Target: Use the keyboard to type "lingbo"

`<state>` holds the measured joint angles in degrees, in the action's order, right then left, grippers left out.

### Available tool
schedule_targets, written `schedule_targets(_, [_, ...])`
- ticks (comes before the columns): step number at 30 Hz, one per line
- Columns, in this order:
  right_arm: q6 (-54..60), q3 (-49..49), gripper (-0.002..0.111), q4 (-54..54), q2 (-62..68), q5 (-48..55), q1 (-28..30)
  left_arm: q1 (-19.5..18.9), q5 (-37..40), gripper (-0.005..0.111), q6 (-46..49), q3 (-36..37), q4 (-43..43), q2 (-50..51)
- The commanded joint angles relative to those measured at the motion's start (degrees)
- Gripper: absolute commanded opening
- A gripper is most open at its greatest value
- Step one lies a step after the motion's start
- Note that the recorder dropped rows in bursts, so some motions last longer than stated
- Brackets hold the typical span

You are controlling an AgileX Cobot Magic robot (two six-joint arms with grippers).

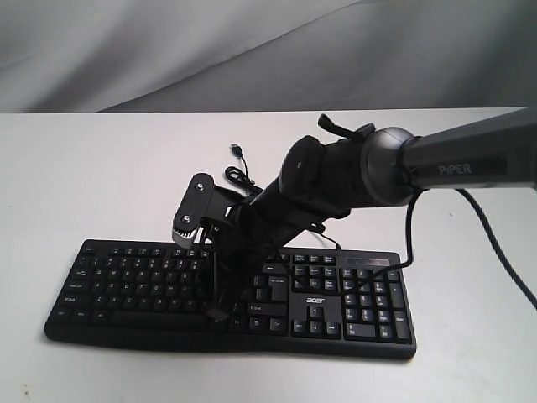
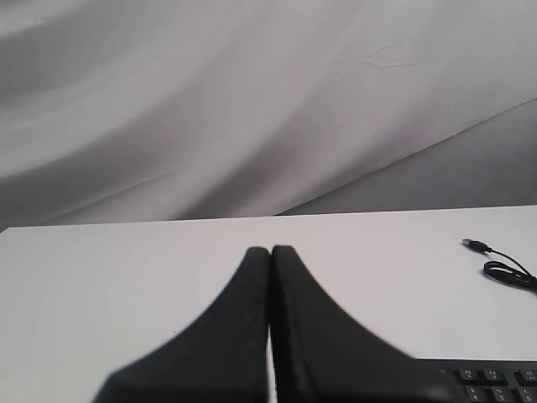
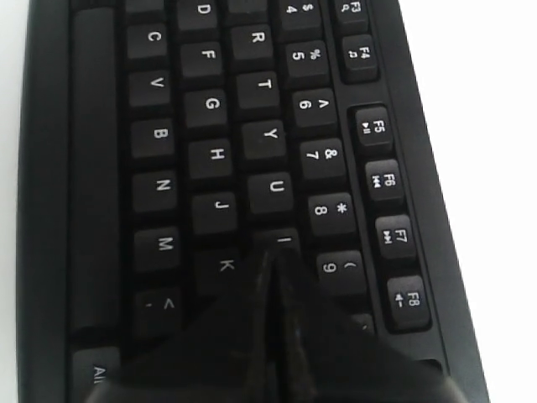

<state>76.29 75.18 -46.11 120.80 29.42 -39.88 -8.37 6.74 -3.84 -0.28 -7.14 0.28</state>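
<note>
Right claw [image 3: 270, 259], fingers pinched together on nothing, is reaching across the keys, while the left claw [image 2: 270, 252], likewise closed and empty, is hanging over bare table [image 1: 84, 168]. On that table the keyboard [image 1: 126, 281] is lying flat. Judging by "lingbo", the I key [image 3: 284, 240] is being struck. The tip should be going straight down and centred, avoiding K [image 3: 225, 265] and U [image 3: 273, 186], then lifting clear.
</note>
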Motion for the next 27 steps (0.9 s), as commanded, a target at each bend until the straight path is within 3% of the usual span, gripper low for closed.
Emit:
schedule_targets(1, [-0.10, -0.02, 0.000, 1.01, -0.10, 0.03, 0.55, 0.38, -0.50, 0.001, -0.12, 0.28, -0.01, -0.28])
schedule_targets(27, [-0.10, -0.02, 0.000, 1.80, -0.48, -0.41, 0.67, 0.38, -0.50, 0.001, -0.12, 0.28, -0.01, -0.28])
